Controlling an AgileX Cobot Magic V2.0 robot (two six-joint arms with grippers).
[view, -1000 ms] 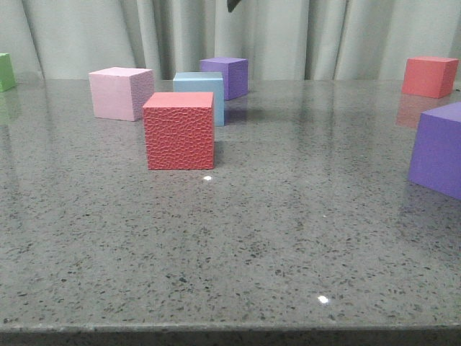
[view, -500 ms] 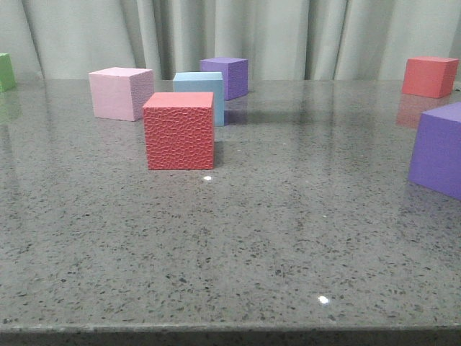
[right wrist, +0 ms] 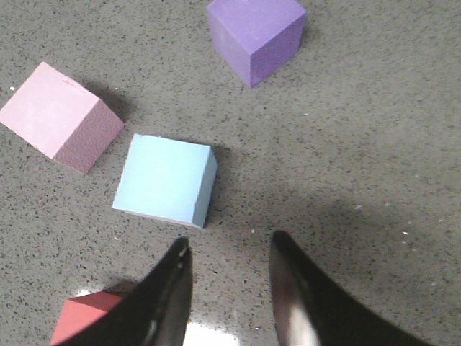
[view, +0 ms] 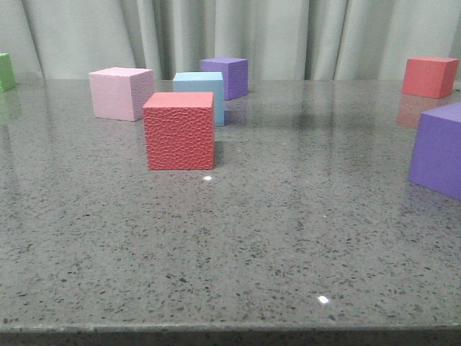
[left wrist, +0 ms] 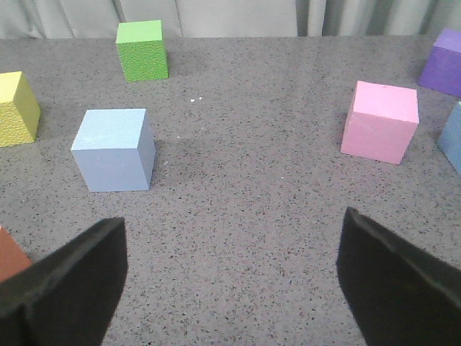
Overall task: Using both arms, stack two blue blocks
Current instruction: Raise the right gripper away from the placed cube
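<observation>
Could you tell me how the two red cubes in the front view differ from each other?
The near red cube stands left of centre and has a pebbled front face; the far red cube sits toward the back right, its texture too small to judge. The near one partly hides the blue block behind it, while the far one stands clear of other cubes. Both rest flat on the table.
</observation>
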